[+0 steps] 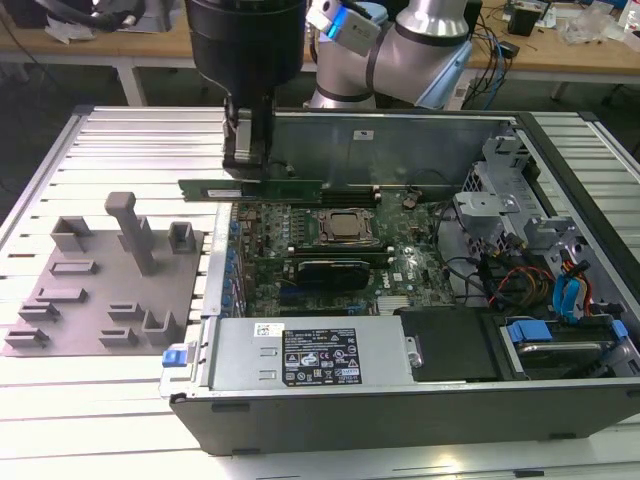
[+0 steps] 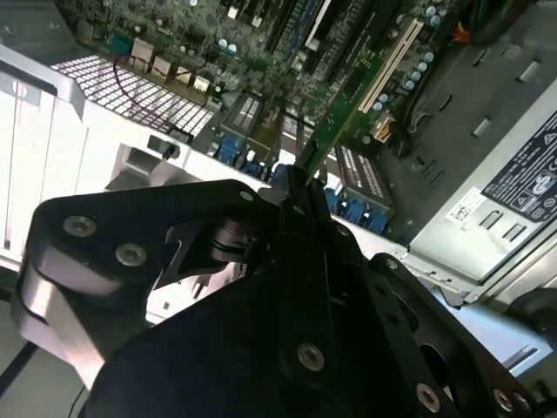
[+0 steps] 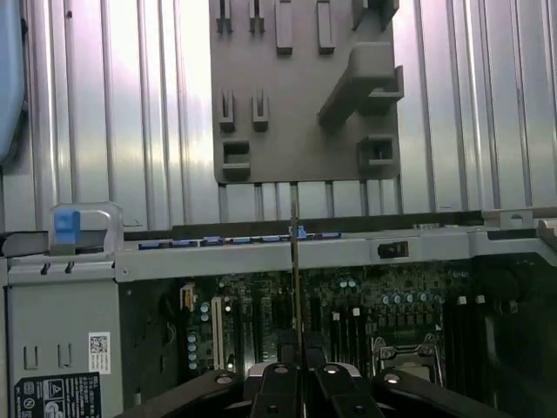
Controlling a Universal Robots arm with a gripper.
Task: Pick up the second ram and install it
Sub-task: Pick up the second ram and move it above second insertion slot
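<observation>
The second ram (image 1: 290, 188), a narrow green stick, is clamped in the claw (image 1: 246, 162). It hangs across the edge of the open computer case (image 1: 420, 140) on the exterior view's left, partly over the slatted surface outside it. The claw is closed on the stick's upper long edge, at about the middle of its length. The stick projects free on both sides of the grip.

The stick is held on edge with its long side level. This attitude appears chosen so that the lower edge can meet a slot squarely. In the first wrist view the stick (image 3: 294, 261) shows as a thin line running parallel with the long slots (image 3: 265, 318) of the motherboard, which supports that judgement. The stick appears to be clear of the board and not seated.

The computer case lies on its side with the cover off, so the interior is exposed from above. It contains:
- the motherboard, with its processor socket (image 1: 345, 228) near the middle;
- a power supply box (image 1: 310, 352) along the near wall;
- a bundle of cables (image 1: 500, 280) at the end toward the exterior view's right.

A gray plate (image 1: 90, 300) with posts and slots lies on the slatted surface (image 1: 100, 420) just beside the case, on the exterior view's left.
</observation>
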